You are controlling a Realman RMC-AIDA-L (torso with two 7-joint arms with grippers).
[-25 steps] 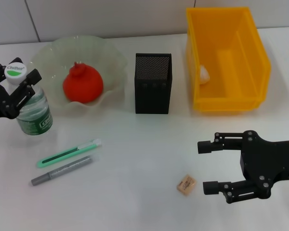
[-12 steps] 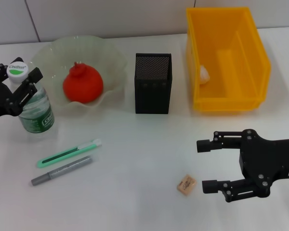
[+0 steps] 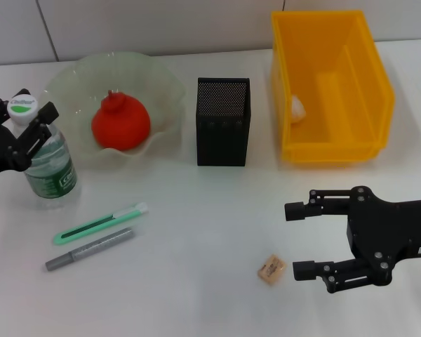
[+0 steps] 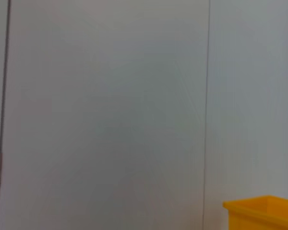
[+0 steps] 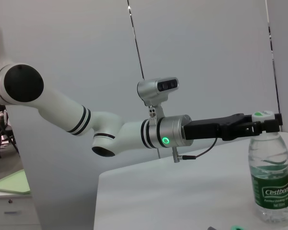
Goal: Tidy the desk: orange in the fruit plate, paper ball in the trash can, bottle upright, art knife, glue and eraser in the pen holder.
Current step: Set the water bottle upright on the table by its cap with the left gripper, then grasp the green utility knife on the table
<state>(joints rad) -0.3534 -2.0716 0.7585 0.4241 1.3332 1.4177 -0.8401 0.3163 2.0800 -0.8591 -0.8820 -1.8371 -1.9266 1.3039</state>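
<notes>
1. We are judging the bottle [image 3: 48, 158] to have some weight, since it looks more than half full, with thin clear walls that would dent under a hard squeeze and a smooth, slippery label. The stiff neck just under the white cap is the safest place to take hold of it.
2. It is standing at the far left of the table [image 3: 196, 246], cap up, its long axis nearly vertical, with the cap perhaps leaning a touch to the left.
3. Our left gripper [image 3: 21, 126] is closing narrowly around the bottle at the neck and cap, fingers either side; the right wrist view shows the same hold [image 5: 261, 122].
4. The orange [image 3: 121, 123] is sitting in the fruit plate [image 3: 161, 88] just right of the bottle.
5. Near the bottle, a green-cased cutter [image 3: 102, 223] and the glue [image 3: 90, 248] are lying side by side, both slanting from near left up to far right.
6. The pen holder [image 3: 223, 133] is standing at the middle, and the trash can [image 3: 365, 151] at the far right is holding a small white lump, likely the paper ball [image 3: 297, 107].
7. Our right gripper [image 3: 302, 240] is hovering with its pincer spread wide, just right of the eraser [image 3: 271, 269], which is small, stiff and light, best pinched across its short sides.
</notes>
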